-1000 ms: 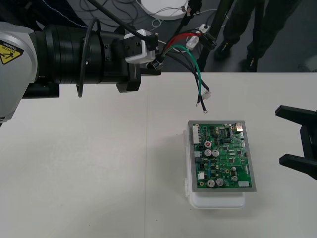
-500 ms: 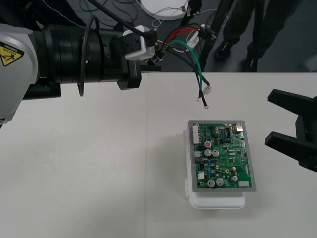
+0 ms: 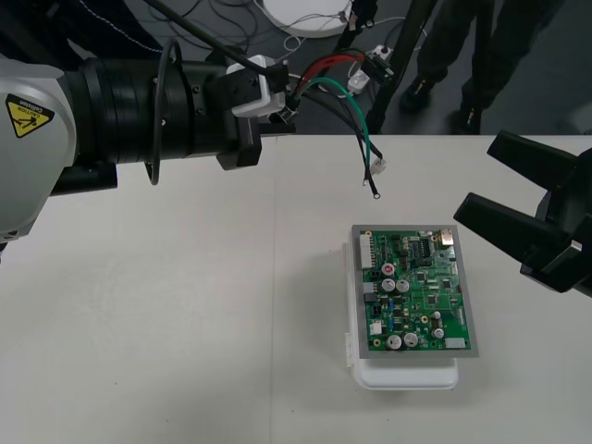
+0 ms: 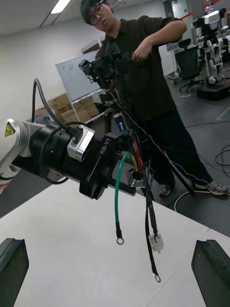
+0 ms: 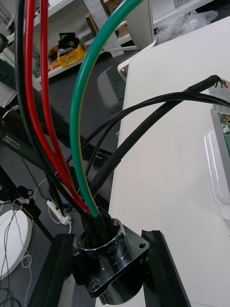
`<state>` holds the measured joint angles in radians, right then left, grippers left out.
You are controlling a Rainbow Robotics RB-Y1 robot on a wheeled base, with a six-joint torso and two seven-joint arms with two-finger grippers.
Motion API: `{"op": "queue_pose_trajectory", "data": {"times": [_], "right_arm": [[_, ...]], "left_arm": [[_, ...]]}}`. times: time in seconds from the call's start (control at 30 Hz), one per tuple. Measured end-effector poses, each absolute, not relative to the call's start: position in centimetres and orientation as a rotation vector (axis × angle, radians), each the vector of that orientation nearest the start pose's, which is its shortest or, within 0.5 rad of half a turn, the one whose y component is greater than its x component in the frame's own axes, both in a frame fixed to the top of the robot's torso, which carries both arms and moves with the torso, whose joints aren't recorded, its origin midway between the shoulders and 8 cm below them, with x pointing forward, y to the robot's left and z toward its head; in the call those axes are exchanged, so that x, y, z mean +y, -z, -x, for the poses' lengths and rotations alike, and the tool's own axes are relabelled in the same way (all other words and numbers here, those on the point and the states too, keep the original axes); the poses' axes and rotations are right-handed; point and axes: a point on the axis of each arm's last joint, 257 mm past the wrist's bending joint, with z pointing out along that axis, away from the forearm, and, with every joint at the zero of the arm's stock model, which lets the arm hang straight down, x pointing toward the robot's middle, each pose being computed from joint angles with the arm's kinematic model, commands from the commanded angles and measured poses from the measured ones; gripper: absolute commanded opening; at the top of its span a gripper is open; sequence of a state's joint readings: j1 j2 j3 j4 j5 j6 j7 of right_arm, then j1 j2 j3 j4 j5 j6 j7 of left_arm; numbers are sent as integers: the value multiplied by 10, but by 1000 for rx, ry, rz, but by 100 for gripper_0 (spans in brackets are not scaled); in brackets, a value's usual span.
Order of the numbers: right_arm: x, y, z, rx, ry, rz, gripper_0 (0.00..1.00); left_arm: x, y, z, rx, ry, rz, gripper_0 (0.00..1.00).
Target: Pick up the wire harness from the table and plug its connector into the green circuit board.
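Note:
My left gripper [image 3: 289, 98] hangs above the table's far edge, shut on the harness's round metal socket [image 5: 108, 259], whose flange sits between the black fingers [image 5: 53, 273]. The red, green and black wires [image 3: 344, 91] arc right and hang down. A small white plug [image 3: 382, 165] and ring terminals dangle above the table, behind the green circuit board [image 3: 414, 291]. My right gripper [image 3: 474, 178] stands open just right of the board's far corner. In its wrist view the hanging wires [image 4: 116, 201] and plug [image 4: 155, 242] lie ahead between its fingers [image 4: 13, 268].
The board rests on a white base [image 3: 407, 375] at the table's middle right. Bare table [image 3: 166, 314] spreads to the left and front. Beyond the far edge lie dark floor, cables and a tripod leg [image 3: 393, 65].
My right gripper has moved in from the right edge, up and left toward the board and the hanging wires. The left gripper with the harness has shifted slightly toward the far edge.

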<state>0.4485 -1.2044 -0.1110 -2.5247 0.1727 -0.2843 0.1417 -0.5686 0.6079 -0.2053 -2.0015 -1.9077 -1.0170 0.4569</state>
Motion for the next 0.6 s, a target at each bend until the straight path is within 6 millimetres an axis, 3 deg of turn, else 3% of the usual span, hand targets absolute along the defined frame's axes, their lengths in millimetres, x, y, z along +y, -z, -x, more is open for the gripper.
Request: {"op": "queue_pose_trajectory", "data": {"times": [0.6], "right_arm": [[-142, -42, -343, 1399, -754, 468, 100]], "left_arm": [[1, 24, -473, 1086, 95, -1488, 0]]}}
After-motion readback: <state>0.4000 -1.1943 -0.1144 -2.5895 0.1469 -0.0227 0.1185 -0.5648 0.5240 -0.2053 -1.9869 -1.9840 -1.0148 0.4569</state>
